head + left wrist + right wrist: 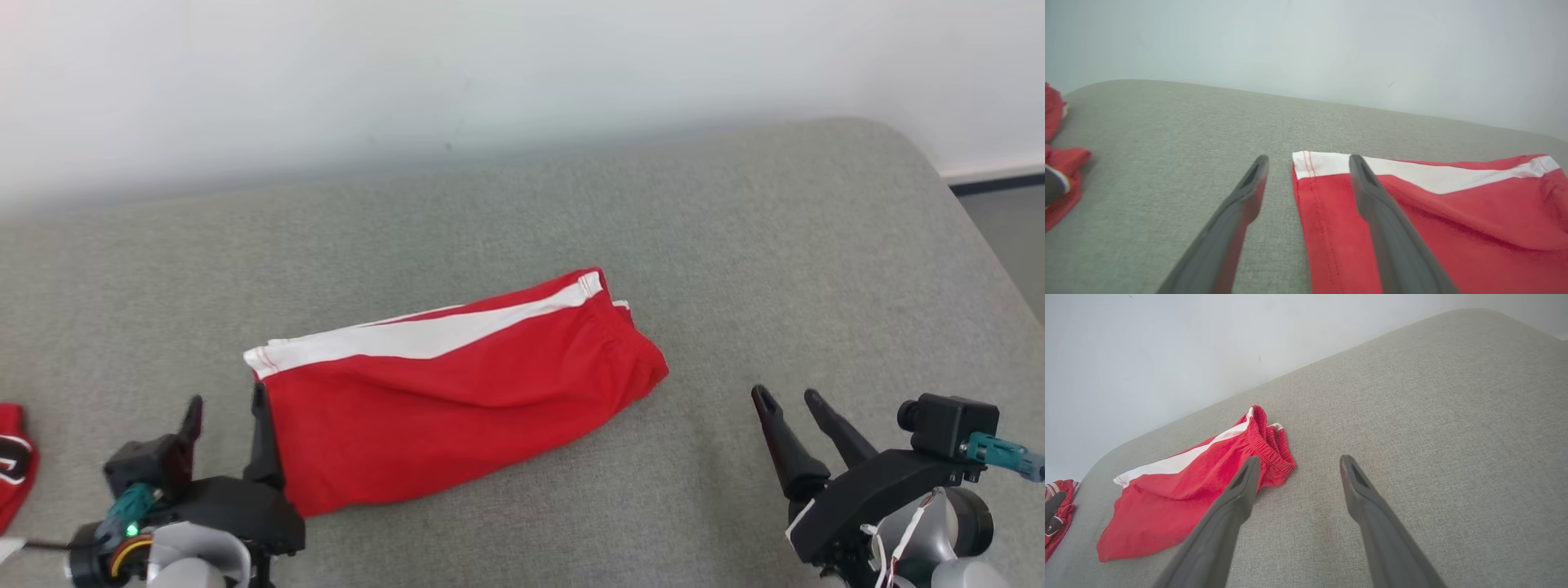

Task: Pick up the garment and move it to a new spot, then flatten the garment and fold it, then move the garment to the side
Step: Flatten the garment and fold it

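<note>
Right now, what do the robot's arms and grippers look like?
Left gripper: two long tapered dark fingers, black body, teal plug with green light, pale forearm. Right gripper: same fingers, boxy black camera, teal plug, white and red wires.

Your left hand [1308, 159] stood open, its two dark fingers [1237, 212] spread wide and pointing toward the far wall [1306, 41]. The left finger hung over the bare grey padded surface [1167, 134]. The right one crossed the left end of the garment [1453, 220], which was red with a white stripe along its far edge. The garment's stitched left hem ran between the fingers. You could not tell whether the right finger touched the cloth. At the left edge lay another red cloth [1063, 163], well apart from the garment.
</note>
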Controlling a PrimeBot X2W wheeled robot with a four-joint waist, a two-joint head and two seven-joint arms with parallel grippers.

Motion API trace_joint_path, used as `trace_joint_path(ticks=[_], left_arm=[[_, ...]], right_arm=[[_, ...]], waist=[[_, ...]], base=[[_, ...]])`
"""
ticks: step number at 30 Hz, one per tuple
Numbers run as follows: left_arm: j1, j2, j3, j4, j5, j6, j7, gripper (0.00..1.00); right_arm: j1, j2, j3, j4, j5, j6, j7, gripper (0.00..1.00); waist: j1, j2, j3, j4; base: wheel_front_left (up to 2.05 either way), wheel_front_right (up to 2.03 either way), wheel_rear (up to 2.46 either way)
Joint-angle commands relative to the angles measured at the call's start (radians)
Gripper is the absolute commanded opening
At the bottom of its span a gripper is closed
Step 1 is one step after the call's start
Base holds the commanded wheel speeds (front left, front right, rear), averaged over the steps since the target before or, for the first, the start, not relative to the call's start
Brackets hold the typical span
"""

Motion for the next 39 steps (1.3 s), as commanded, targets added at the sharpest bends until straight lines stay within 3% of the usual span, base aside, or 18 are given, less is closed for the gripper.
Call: trace_joint_path(ticks=[1, 7, 10, 12, 14, 17, 23, 28, 39], left_arm=[[0.034, 0.018, 0.019, -0.045, 0.035, -0.009, -0.012, 1.00], [0.186, -0.002, 0.093, -0.322, 0.186, -0.034, -0.013, 1.00], [0.265, -0.030, 0.140, -0.452, 0.219, -0.110, -0.014, 1.00], [0.325, -0.054, 0.154, -0.512, 0.221, -0.196, -0.014, 1.00], [0.367, -0.068, 0.199, -0.529, 0.214, -0.254, -0.014, 1.00], [0.414, -0.089, 0.259, -0.525, 0.246, -0.300, -0.014, 1.00], [0.473, -0.107, 0.349, -0.501, 0.337, -0.329, -0.014, 1.00], [0.497, -0.122, 0.384, -0.486, 0.398, -0.337, -0.014, 1.00], [0.472, -0.148, 0.349, -0.460, 0.408, -0.358, -0.014, 1.00]], right_arm=[[0.023, 0.001, -0.007, 0.000, -0.011, -0.002, 0.014, 1.00], [0.053, 0.001, -0.026, 0.018, -0.017, -0.002, 0.074, 1.00], [0.072, 0.001, -0.036, 0.029, -0.012, -0.002, 0.099, 1.00], [0.078, 0.001, -0.036, 0.032, 0.004, -0.002, 0.109, 1.00], [0.083, 0.001, -0.040, 0.039, 0.014, -0.002, 0.107, 1.00], [0.092, 0.001, -0.044, 0.062, 0.023, -0.002, 0.106, 1.00], [0.081, 0.001, -0.051, 0.110, -0.011, -0.002, 0.137, 1.00], [0.031, 0.000, -0.076, 0.149, -0.088, -0.002, 0.243, 1.00], [-0.230, 0.000, -0.156, 0.271, -0.262, -0.002, 0.487, 1.00]], waist=[[0.0000, 0.0000, -0.032, 0.026], [0.0000, 0.0000, -0.087, 0.076], [0.0000, 0.0000, -0.107, 0.108], [0.0000, 0.0000, -0.113, 0.129], [0.0000, 0.0000, -0.119, 0.151], [0.0000, 0.0000, -0.128, 0.183], [0.0000, 0.0000, -0.141, 0.232], [0.0000, 0.0000, -0.146, 0.250], [0.0000, 0.0000, -0.096, 0.259]], base=[[0.00, 0.00, 0.00], [0.00, 0.00, 0.00], [0.00, 0.00, 0.00], [0.00, 0.00, 0.00], [0.00, 0.00, 0.00], [0.00, 0.00, 0.00], [0.00, 0.00, 0.00], [0.00, 0.00, 0.00], [0.00, 0.00, 0.00]])
